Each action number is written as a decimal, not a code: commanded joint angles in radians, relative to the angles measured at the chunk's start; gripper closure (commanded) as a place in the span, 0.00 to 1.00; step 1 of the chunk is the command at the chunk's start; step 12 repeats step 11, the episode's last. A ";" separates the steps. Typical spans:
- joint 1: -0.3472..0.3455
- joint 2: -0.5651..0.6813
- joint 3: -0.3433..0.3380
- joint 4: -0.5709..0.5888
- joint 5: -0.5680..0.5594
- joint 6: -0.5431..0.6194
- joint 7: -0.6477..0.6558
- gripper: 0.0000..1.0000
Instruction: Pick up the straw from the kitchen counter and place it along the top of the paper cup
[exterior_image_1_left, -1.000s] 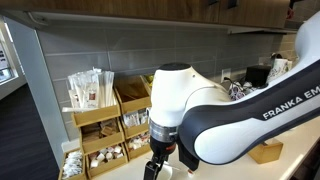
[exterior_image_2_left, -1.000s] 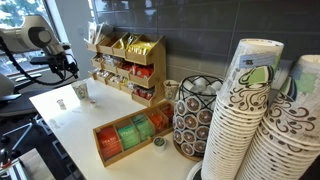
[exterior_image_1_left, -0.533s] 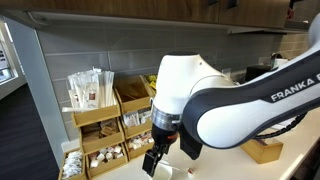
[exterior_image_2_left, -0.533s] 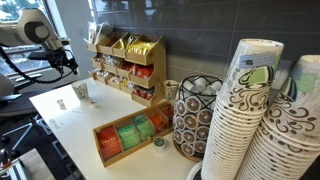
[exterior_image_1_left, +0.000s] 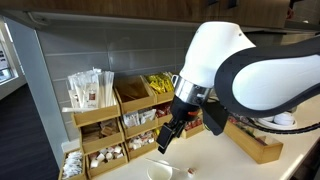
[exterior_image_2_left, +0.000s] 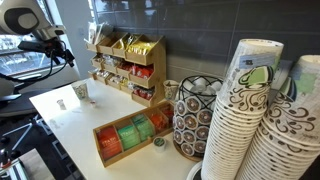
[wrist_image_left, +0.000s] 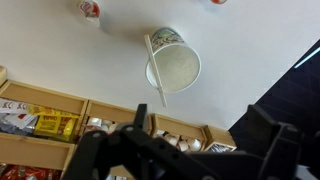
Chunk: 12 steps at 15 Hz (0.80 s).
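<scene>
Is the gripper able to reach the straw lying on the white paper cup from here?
Probably yes. The thin white straw lies across the rim of the white paper cup, and the wrist view shows nothing between it and the open gripper raised above.

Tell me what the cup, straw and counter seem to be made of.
Paper cup: white matte paper, likely, by its rolled rim. Straw: thin white stick, paper or plastic; cannot tell. Kitchen counter: smooth pale cream surface, perhaps laminate or stone.
</scene>
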 joint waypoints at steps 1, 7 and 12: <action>0.015 -0.113 -0.034 -0.097 0.062 0.011 -0.042 0.00; 0.006 -0.140 -0.044 -0.109 0.074 0.013 -0.047 0.00; 0.014 -0.170 -0.057 -0.144 0.090 0.031 -0.058 0.00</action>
